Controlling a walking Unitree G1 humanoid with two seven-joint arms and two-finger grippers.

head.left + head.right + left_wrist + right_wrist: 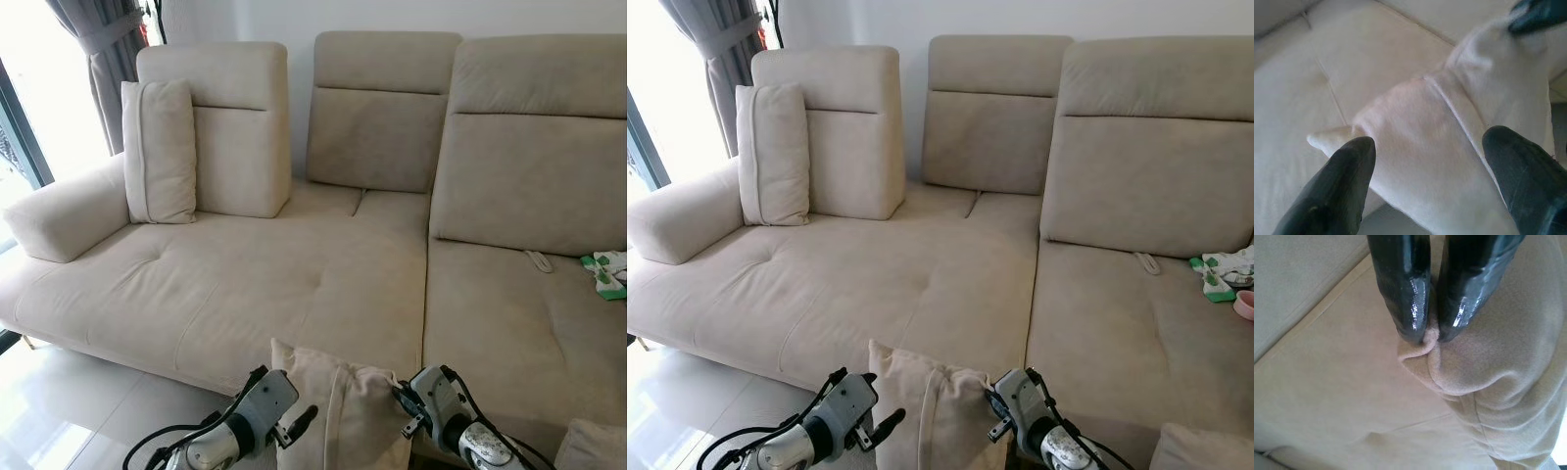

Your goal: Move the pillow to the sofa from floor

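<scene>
Both grippers sit at the bottom of the head view with the beige pillow point(343, 411) between them, held up against the front edge of the sofa point(245, 284) seat. Right gripper point(1425, 335) is clenched on a pinched fold at the pillow's upper corner; its wrist view shows both black fingers point(1403, 289) squeezed together on the fabric. Left gripper point(1427, 161) is released, fingers spread wide on either side of the pillow's other end, not closed on it. Pillow is upright, its top corners just above the seat edge. Second matching cushion point(159, 152) stands against the left backrest. Green and white item point(607, 274) lies on the far right seat. Grey curtain point(103, 49) hangs at upper left.
</scene>
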